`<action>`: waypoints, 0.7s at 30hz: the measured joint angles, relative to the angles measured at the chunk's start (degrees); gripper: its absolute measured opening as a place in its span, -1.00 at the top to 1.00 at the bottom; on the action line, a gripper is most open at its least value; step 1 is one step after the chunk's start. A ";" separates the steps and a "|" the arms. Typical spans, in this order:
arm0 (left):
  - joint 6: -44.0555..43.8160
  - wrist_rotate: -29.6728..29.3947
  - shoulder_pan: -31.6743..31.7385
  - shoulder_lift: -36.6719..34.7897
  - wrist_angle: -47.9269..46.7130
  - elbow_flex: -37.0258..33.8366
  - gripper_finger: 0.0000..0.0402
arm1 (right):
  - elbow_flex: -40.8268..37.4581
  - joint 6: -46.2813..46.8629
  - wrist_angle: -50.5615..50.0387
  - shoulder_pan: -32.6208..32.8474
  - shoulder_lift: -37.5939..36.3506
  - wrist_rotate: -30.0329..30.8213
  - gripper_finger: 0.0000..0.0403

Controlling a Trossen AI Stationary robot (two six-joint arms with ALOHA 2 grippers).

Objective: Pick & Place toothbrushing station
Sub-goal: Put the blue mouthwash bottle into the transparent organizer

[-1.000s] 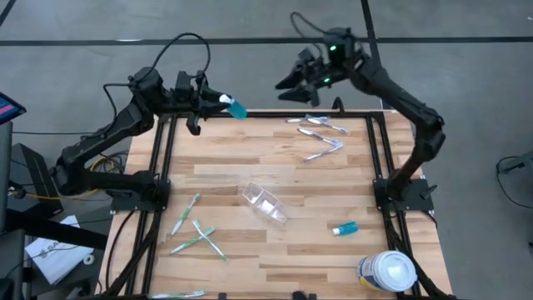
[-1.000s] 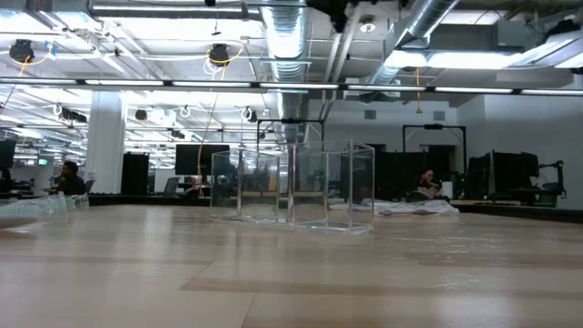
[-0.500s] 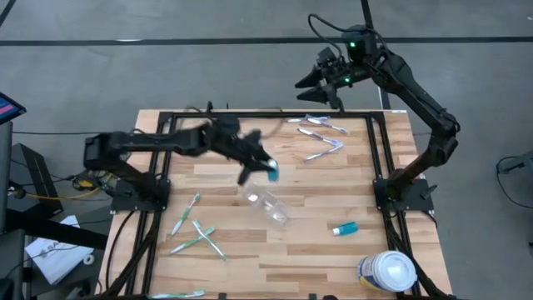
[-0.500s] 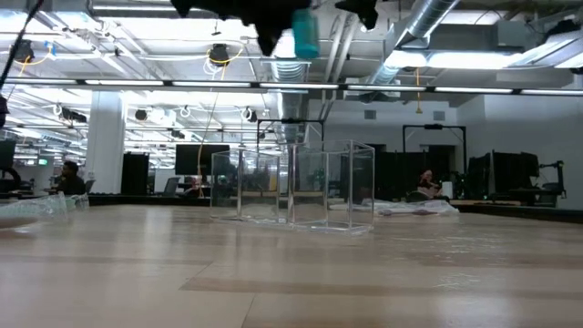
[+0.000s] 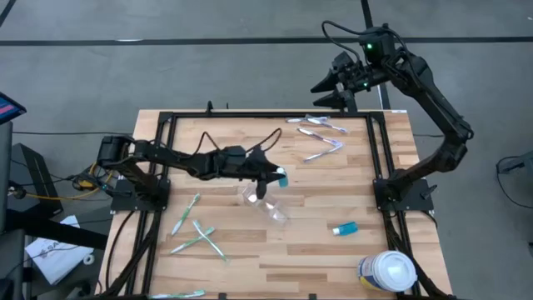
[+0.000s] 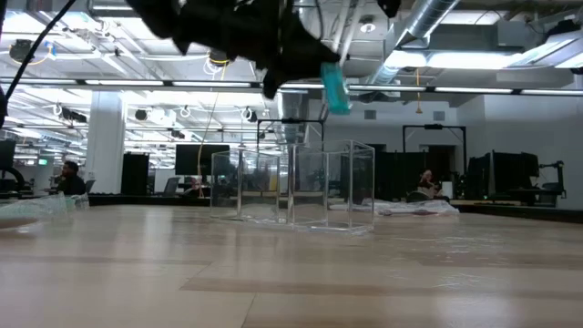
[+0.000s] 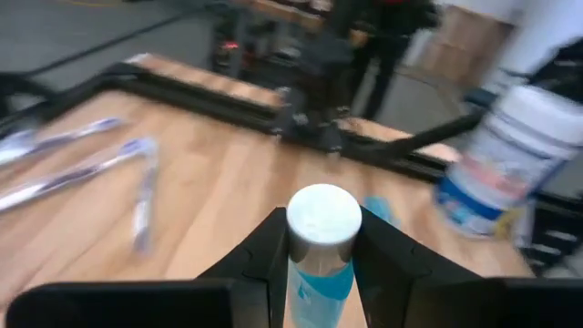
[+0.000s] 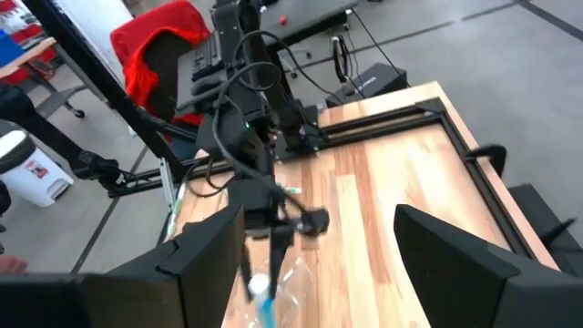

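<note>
**One tube over the holder, release could miss**

Clear plastic holder (image 5: 265,204) lies mid-table, slanted across the wood, nothing visibly inside it. In the low view it reads as a see-through box with dividers (image 6: 293,185), standing on the tabletop, walls thin and hard to see.

Left gripper (image 5: 268,177) is stretched out to the table centre, just above the holder's near end, jaws narrow and clamped on a small teal tube with a white cap (image 5: 281,177). Low view shows the tube (image 6: 334,88) well above the holder's rim, tilted, not upright. Left wrist view has the cap (image 7: 322,214) square between the fingers (image 7: 383,257).

Risks, judged from this:
- Tube is tilted and high; let go from there and it likely bounces off a divider or the rim and rolls onto the table.
- Holder is light and loose on the wood; a low pass by the fingers could knock or tip it.
- Clear walls make the opening hard to line up with; the tube may catch a wall edge.
- Grip sits near the cap end, so the tube could swing on release.

Right gripper (image 5: 326,87) waits beyond the far edge of the table, jaws wide, empty. A second teal tube (image 5: 345,227), toothbrushes (image 5: 196,234), wrapped brushes (image 5: 321,137) and a white-lidded tub (image 5: 390,271) lie well apart from the holder.
</note>
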 joint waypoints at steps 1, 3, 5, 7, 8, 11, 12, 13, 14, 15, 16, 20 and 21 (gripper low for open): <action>-0.61 -1.79 -0.63 -0.29 0.81 -1.16 0.58 | 0.00 -0.18 -0.31 -0.02 -0.24 0.02 -0.36; -1.05 -4.06 -2.12 -1.25 1.40 -2.95 0.58 | 0.00 -0.56 -0.67 0.05 -0.70 0.00 -0.36; -1.08 -5.46 -3.69 -2.21 1.51 -4.01 0.58 | 0.00 -0.56 -0.64 0.07 -0.99 -0.02 -0.36; -1.13 -7.33 -5.23 -3.13 1.57 -5.00 0.58 | 0.00 -0.54 -0.59 0.07 -1.00 -0.01 -0.36; -1.16 -8.30 -6.01 -3.51 1.49 -5.58 0.58 | 0.00 -0.53 -0.63 0.05 -0.96 0.00 -0.36; -1.93 -10.94 -7.86 -3.78 -0.32 -7.19 0.58 | 0.00 0.26 -0.33 0.11 -0.88 0.00 -0.36; -2.28 -11.29 -8.20 -3.83 -1.24 -7.69 0.58 | 0.00 0.31 -0.14 0.30 -0.85 0.00 -0.36; -2.50 -11.38 -8.47 -3.81 -2.23 -7.96 0.58 | 0.00 0.31 -0.06 0.66 -0.81 0.00 -0.36; -2.49 -11.69 -8.71 -3.81 -2.33 -8.35 0.58 | 0.00 0.33 -0.01 1.06 -0.77 0.02 -0.36; -2.47 -11.70 -8.78 -3.81 -2.09 -8.68 0.58 | 0.00 0.42 0.17 1.40 -0.75 0.02 -0.36; -2.30 -11.80 -8.78 -3.81 -2.07 -8.95 0.58 | 0.00 0.49 0.44 1.73 -0.75 0.06 -0.36; -1.11 -12.06 -8.74 -3.81 -2.15 -10.24 0.58 | 0.00 1.80 1.54 2.76 -0.75 0.21 -0.36; -1.11 -12.06 -8.74 -3.82 -2.08 -10.68 0.58 | 0.00 1.87 1.63 2.81 -0.75 0.24 -0.36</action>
